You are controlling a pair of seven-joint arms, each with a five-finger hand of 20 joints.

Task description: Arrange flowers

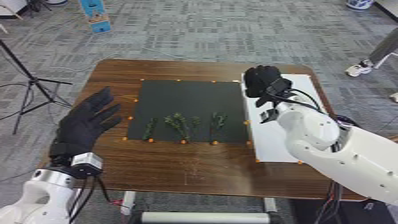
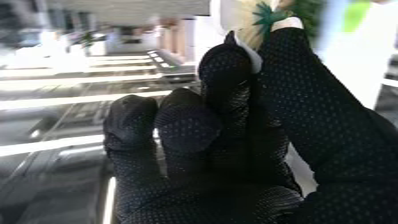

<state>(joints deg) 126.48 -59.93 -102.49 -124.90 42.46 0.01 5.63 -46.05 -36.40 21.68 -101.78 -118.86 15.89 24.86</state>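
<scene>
Between the right hand (image 1: 264,81), fingers pinching a pale flower (image 2: 238,19), and left hand (image 1: 82,125), fingers apart, lie sprigs (image 1: 181,128) on a mat (image 1: 188,97).

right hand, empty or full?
Full: in the right wrist view the right hand pinches what looks like a pale flower, green at its base, between thumb and finger.

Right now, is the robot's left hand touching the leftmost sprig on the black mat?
Apart: the head view shows tabletop and black mat between the left hand and the leftmost sprig.
</scene>
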